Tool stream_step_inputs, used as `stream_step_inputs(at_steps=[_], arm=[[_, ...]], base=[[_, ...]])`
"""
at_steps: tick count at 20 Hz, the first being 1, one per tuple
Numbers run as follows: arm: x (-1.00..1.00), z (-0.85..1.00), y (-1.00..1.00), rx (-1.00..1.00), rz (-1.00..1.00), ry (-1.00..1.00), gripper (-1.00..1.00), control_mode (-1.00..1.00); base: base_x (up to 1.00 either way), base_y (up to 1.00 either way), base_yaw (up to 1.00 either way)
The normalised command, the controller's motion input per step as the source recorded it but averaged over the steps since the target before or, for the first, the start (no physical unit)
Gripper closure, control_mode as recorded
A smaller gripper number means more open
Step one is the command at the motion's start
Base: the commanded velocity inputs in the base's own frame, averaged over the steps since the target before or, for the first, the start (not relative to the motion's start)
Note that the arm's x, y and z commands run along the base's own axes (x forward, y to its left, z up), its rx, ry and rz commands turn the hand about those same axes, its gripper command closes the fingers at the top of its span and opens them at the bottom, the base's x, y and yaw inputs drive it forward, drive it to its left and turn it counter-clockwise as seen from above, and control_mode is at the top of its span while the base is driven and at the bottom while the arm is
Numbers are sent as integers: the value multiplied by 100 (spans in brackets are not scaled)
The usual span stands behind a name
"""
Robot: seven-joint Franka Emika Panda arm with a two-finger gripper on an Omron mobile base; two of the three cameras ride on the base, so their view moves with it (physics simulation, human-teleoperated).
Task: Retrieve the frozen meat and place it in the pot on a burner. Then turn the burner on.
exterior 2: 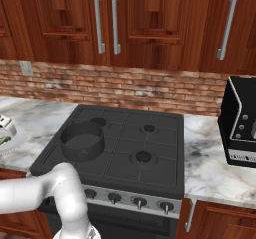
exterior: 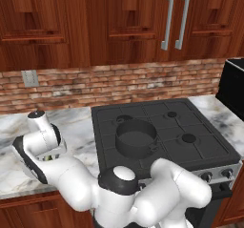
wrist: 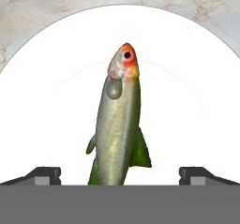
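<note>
The frozen meat is a slender greenish fish with an orange-red head, lying on a round white plate on the marble counter. My gripper hangs straight over it, open, with one fingertip on each side of the tail end and not touching it. In the left base view the hand points down at the counter left of the stove. The pot, dark grey and empty, stands on the front left burner, also seen as the pot in the right base view. The plate edge shows at the far left there.
The black cooktop has a row of knobs along its front. A black appliance stands on the counter to the right. Wooden cabinets hang above a brick backsplash, with a wall outlet on the left.
</note>
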Motion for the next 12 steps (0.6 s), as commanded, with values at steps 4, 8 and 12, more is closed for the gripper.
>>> stream_step_inputs(at_steps=[4,8,12], arm=[[5,-10,0,0,0,0,-100,-100],[9,-12,0,0,0,0,-100,-100],[5,-3,0,0,0,0,-100,-100]], base=[[0,0,0],[0,0,0],[0,0,0]])
